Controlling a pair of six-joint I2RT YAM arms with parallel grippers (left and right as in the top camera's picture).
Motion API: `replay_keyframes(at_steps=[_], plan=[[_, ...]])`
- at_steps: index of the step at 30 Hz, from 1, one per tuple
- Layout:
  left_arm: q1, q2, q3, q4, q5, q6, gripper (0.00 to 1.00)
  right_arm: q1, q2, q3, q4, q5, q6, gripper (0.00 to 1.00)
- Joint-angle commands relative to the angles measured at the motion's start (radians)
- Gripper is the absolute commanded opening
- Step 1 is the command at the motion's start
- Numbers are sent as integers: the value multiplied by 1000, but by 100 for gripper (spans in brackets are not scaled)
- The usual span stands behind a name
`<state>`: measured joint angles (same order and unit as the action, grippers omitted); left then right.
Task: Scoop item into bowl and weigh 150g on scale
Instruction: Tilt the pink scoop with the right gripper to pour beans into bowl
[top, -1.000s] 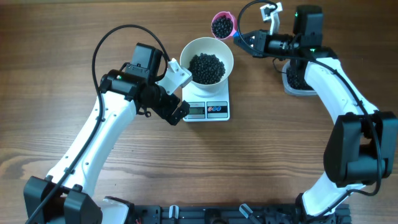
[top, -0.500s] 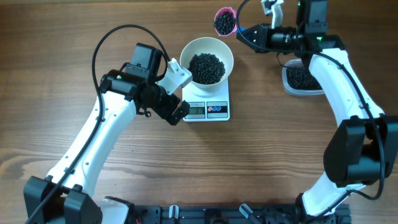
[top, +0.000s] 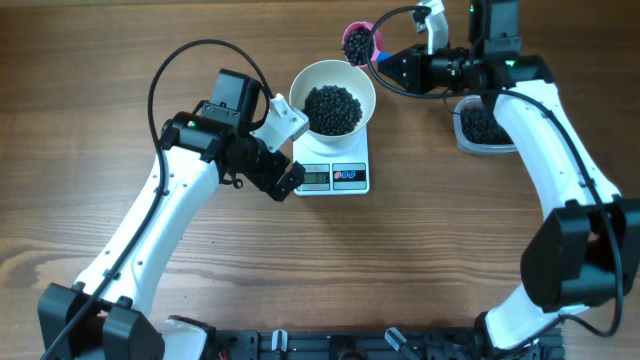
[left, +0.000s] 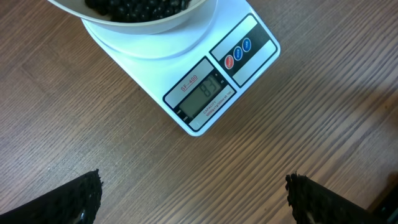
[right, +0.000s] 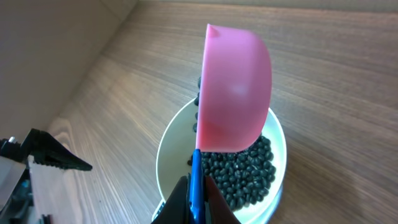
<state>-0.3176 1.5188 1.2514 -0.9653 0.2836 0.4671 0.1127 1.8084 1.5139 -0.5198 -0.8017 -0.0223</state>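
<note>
**A:** What does your right tool (right: 193, 194) have now?

**B:** It is closed fully on the thin handle of the pink scoop (top: 357, 43). The scoop carries black beans (top: 332, 108) and hangs at the far right edge of the bowl (top: 366, 88), tipped toward it. My left tool (left: 196, 202) is wide open and holds nothing. It hovers over the counter (left: 93, 124) at the near left side of the scale (left: 211, 87).

**A:** And where are the beans?

**B:** Most are in a heap inside the bowl, which stands on the scale. Some are in the scoop, and more are in the clear tub (top: 485, 128) to the right.

**A:** How will they behave when you pour?

**B:** I think they are hard, smooth and loose, so they will run all together and may bounce over the rim. I would turn the scoop slowly, low above the bowl, and give only a few at a time.

**A:** Is the handle a good place to hold?

**B:** Yes, the scoop looks light and stiff. But the handle is narrow, so it could twist between my fingers. I should also not touch the bowl, because it sits free and any push disturbs the weight.

**A:** What does the display (left: 205, 96) say?

**B:** Two digits, I believe, but I cannot read them surely.
</note>
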Motion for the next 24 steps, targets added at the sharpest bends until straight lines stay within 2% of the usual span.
replay_keyframes(at_steps=[1,6,14,24], plan=[[6,6,7,0,14,16,100,13,-59,27,-23,61,-77,4],[6,6,7,0,14,16,100,63,-68,37,-50,129,-138,4],[6,6,7,0,15,16,100,148,-68,39,-87,389,-281,4],[6,6,7,0,15,16,100,172,-68,39,-76,414,-479,4]])
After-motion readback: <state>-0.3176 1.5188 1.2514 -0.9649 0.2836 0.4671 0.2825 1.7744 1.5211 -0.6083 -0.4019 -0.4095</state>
